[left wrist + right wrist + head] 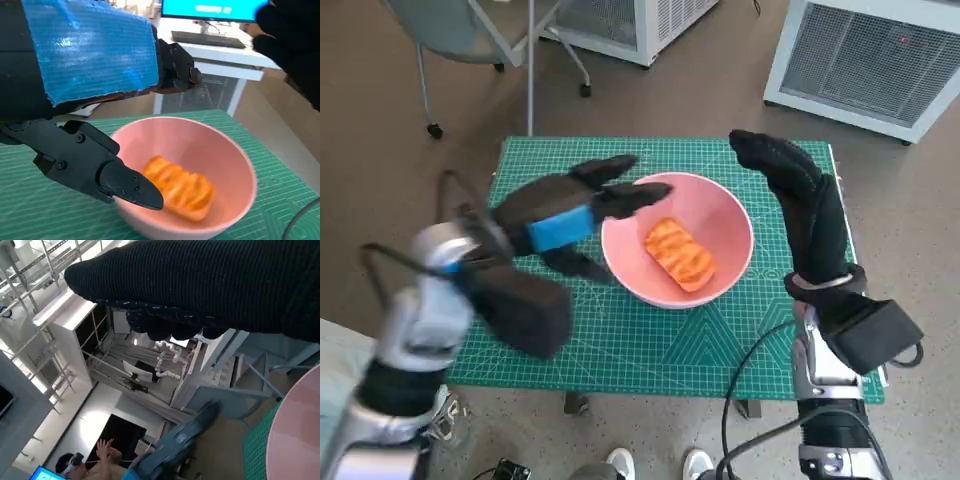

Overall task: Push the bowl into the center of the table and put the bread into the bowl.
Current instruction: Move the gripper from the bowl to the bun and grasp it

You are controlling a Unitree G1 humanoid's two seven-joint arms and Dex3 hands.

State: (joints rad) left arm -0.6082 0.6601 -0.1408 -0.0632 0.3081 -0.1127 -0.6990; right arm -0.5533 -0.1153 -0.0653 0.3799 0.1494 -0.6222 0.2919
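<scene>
Head view: bread [679, 252] in bowl [720, 215], left robot hand [582, 205] above rim.

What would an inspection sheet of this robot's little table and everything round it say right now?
Surface: green cutting mat covering the small table.
Job's things: pink bowl near the mat's middle; bread lying inside it.
Clutter: nothing seen on the mat.
Hands: left hand above the bowl's left rim, fingers spread, holding nothing; right hand raised beside the bowl's right side, holding nothing.
Cables: black cable looping by the right forearm; another by the left arm.
Surroundings: white slatted unit, chair with castors, shoes at the table's near edge, desk with monitor.
</scene>
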